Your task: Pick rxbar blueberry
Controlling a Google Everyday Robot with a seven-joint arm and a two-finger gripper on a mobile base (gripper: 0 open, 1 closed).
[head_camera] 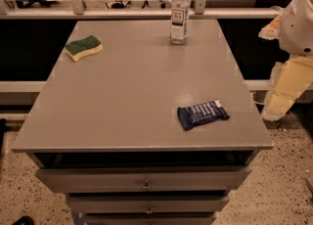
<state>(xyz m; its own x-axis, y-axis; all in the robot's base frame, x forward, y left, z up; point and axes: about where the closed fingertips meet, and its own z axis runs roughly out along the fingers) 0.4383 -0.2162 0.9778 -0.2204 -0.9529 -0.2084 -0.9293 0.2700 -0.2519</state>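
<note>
The rxbar blueberry (203,114) lies flat near the front right corner of the grey table (122,101). The gripper (279,102) hangs beyond the table's right edge, apart from the bar; it is open

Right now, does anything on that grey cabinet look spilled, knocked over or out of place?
Nothing stands out. The water bottle stands upright at the far edge, the sponge lies flat at far left, and the rxbar blueberry lies flat, only slightly skewed to the front edge. The gripper hangs right of the cabinet.
</note>
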